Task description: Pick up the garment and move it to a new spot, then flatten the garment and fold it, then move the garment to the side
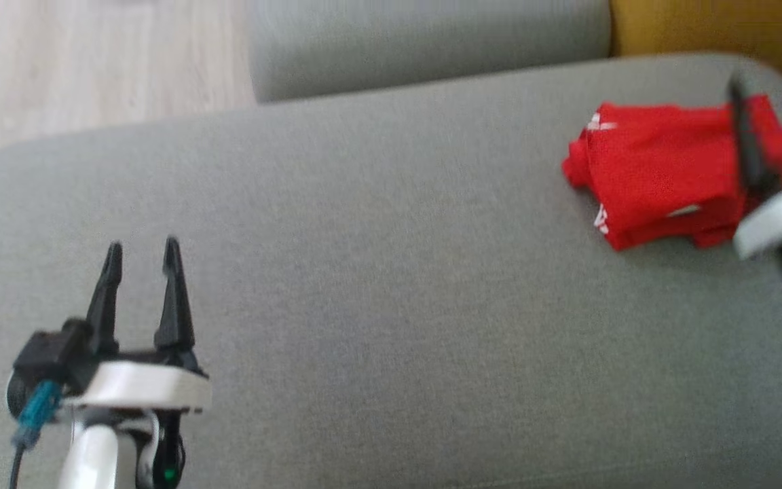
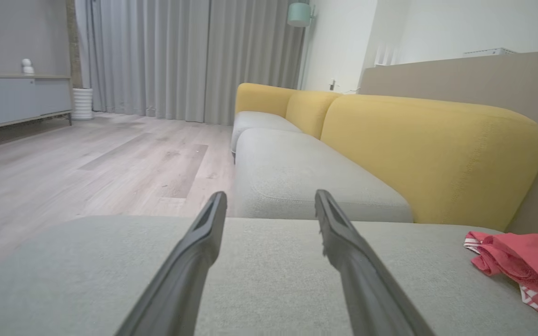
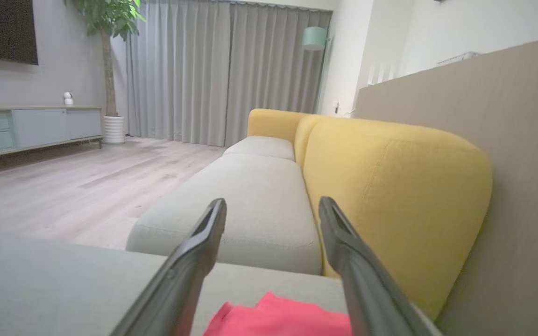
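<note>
Judging by the tidy bundle, the step in hand is letting go after the set-down. The right claw (image 3: 272, 205), released with its 2 fingers spread just over the cloth beside the yellow backrest (image 1: 703, 27), would do best to rise straight up so neither finger snags a fold; the left claw (image 1: 143, 255), released and empty, hangs well away from that backrest. The garment (image 1: 662, 173) lies on the grey seat cushion (image 1: 377, 272) near the backrest, folded compact, red with white trim.

Red cloth garment (image 1: 662, 176), matt grey woven sofa seat (image 1: 364, 272), yellow textured fabric backrest (image 2: 428, 154), pale wood-grain floor (image 2: 87, 172)
</note>
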Robot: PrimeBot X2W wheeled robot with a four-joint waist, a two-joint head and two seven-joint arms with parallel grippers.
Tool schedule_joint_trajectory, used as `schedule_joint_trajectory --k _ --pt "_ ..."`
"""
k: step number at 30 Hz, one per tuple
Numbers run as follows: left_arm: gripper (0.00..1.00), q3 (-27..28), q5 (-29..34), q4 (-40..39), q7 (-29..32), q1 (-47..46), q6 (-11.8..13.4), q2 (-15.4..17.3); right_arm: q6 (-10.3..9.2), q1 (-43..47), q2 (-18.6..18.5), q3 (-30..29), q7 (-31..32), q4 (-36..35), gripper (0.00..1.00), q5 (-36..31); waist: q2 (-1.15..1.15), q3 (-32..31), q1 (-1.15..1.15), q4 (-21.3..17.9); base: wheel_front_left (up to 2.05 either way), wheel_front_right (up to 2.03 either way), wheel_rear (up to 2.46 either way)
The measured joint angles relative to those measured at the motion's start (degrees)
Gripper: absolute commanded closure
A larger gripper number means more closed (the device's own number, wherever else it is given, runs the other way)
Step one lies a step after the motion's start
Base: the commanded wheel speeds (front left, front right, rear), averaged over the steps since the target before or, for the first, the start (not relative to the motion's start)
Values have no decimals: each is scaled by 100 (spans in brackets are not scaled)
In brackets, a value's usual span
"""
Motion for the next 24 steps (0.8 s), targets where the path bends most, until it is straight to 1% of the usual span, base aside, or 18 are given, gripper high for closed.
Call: schedule_joint_trajectory --k 2,6,9,12,16,24 --pt "0 23 0 3 0 154 38 2 0 627 221 -349 0 -281 0 -149 0 -164 0 48 0 0 0" --pt "0 10 -110 102 -1 250 35 -1 0 1736 788 -1077 1 -798 0 -439 0 -307 0 205 0 0 0" --pt "0 -34 -80 281 0 249 32 -1 0 2366 1200 -1562 0 -1155 0 -743 0 -332 0 315 0 0 0" --pt "0 -110 31 415 0 248 12 -2 0 2824 1443 -1830 0 -1316 0 -993 0 -326 0 400 0 0 0" --pt "0 -178 136 644 0 242 -11 -4 0 3177 1677 -1902 1 -1507 0 -1255 0 -296 0 442 0 0 0" --pt "0 -127 277 981 0 192 -35 -5 0 3197 1885 -1841 1 -1624 0 -1401 0 -217 0 386 0 0 0"
